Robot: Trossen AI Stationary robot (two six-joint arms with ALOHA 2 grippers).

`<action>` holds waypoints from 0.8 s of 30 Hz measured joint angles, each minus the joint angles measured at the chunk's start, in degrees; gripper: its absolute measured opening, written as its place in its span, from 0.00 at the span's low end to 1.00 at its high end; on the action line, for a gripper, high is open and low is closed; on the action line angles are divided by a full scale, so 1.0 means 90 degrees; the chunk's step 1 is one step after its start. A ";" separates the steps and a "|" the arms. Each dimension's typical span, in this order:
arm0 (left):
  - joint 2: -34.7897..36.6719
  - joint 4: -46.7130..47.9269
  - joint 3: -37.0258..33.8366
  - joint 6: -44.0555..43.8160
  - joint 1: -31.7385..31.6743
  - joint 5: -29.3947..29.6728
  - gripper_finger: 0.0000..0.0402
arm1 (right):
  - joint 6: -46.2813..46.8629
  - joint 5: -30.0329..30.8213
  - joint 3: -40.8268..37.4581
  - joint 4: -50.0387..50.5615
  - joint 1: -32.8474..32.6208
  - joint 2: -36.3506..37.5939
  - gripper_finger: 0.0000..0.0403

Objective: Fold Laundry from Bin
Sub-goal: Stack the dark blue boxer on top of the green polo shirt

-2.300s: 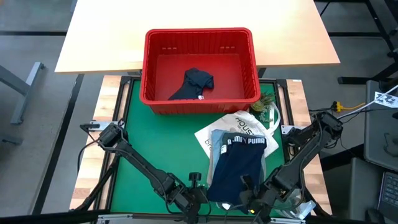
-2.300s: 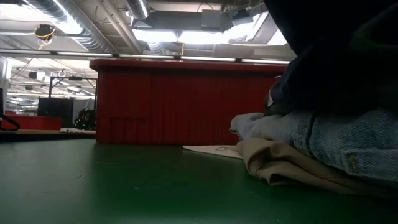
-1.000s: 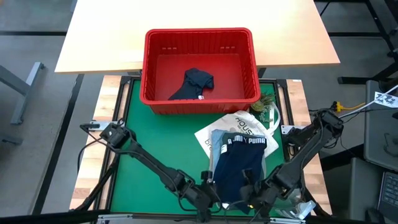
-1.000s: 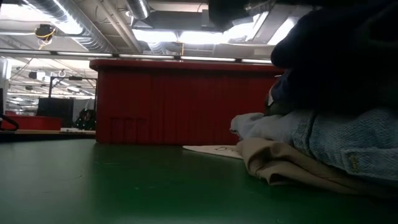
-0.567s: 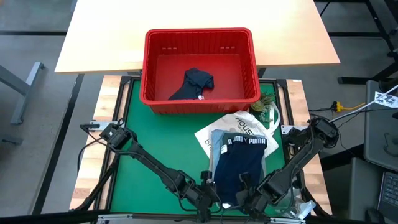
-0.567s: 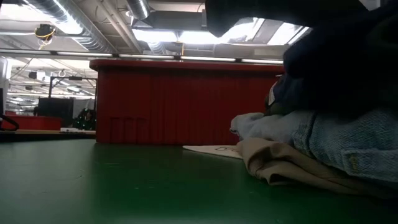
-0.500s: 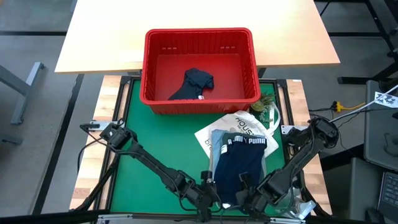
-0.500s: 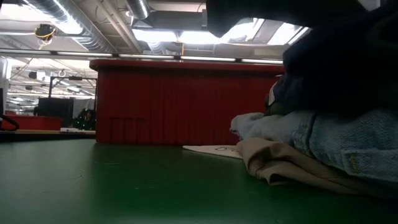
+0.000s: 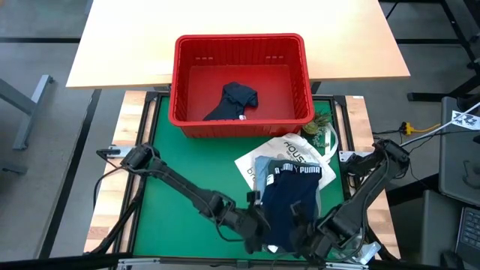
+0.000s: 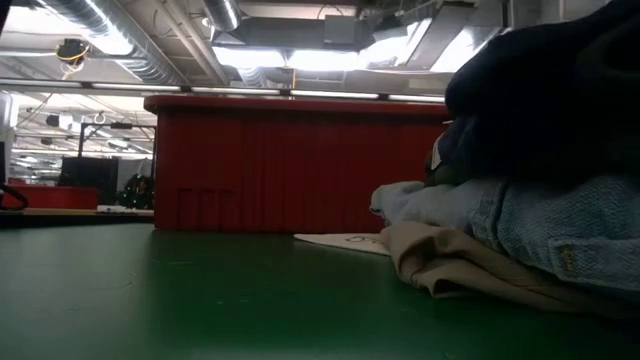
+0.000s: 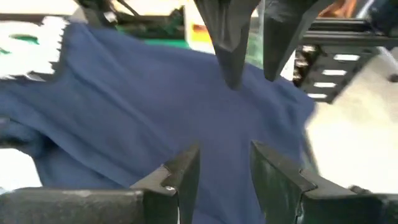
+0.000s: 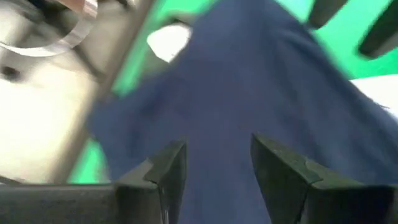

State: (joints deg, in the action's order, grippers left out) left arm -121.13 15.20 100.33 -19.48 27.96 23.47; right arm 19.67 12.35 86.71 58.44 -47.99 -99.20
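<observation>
Navy shorts (image 9: 289, 196): 1 | red bin (image 9: 241, 78): 1 garment (image 9: 234, 100) | left tool (image 11: 224, 180), right tool (image 12: 217, 174): parted, empty

Two black jointed arms, thin cables; left claw (image 11: 224, 174) fingers dark, maybe angular.

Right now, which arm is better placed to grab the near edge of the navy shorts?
Probably the right. The left gripper is over the left side of the navy shorts, fingers open above the cloth. The right gripper, also open, sits at their near right corner, closer to the table edge.
</observation>
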 joint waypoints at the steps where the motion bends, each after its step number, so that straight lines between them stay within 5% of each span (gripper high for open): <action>1: 0.0015 -0.0018 0.0000 0.0145 -0.0085 -0.0002 0.33 | -0.0054 0.0219 0.0149 0.0371 0.0000 0.0000 0.44; 6: 0.0020 -0.0195 0.0000 0.0540 -0.0523 -0.0067 0.33 | 0.0097 0.1346 0.0642 0.1836 0.0000 0.0160 0.44; 12: 0.0018 -0.0197 0.0000 0.0548 -0.1123 -0.0068 0.33 | 0.0247 0.2290 0.0233 0.2137 0.0005 0.0977 0.44; 18: 0.0018 -0.0138 0.0000 0.0532 -0.1614 -0.0099 0.33 | 0.0895 0.2558 -0.0596 0.1867 0.0214 0.1913 0.44; 24: 0.0002 -0.0111 0.0000 -0.0344 -0.2089 -0.0940 0.33 | 0.0995 0.2565 -0.1507 0.1068 0.0611 0.2413 0.44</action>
State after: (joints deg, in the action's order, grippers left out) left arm -121.11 14.20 100.33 -22.57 9.15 15.01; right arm 28.62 35.44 73.15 68.06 -42.49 -77.48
